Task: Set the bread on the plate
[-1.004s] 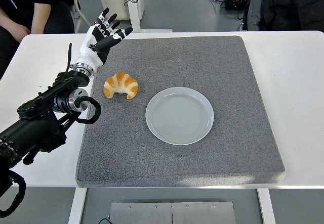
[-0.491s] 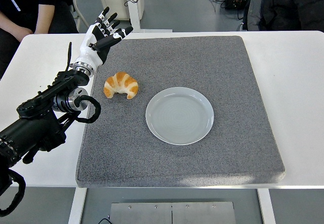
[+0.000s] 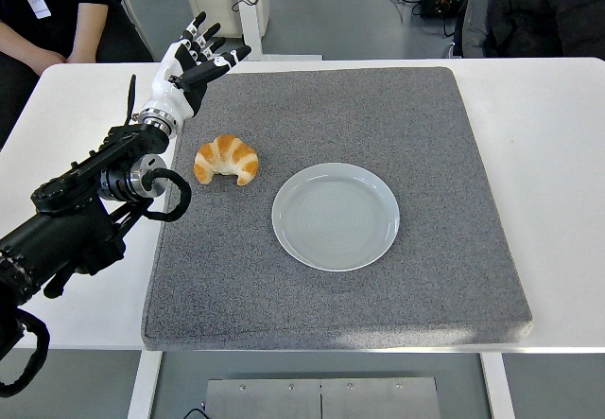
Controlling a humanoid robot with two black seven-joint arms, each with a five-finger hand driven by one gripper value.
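A golden croissant (image 3: 227,159) lies on the grey mat (image 3: 397,107), left of a pale round plate (image 3: 336,216) that holds nothing. My left hand (image 3: 200,60) is open, fingers spread, raised over the mat's far left corner, behind and a little left of the croissant, not touching it. The black left arm (image 3: 76,220) reaches in from the left edge. The right arm is out of view.
The mat covers most of the white table (image 3: 558,154). A seated person (image 3: 47,22) shows at the top left and another person (image 3: 548,8) at the top right. Cables and equipment lie on the floor behind the table.
My left hand has barely moved. The croissant and plate have not moved.
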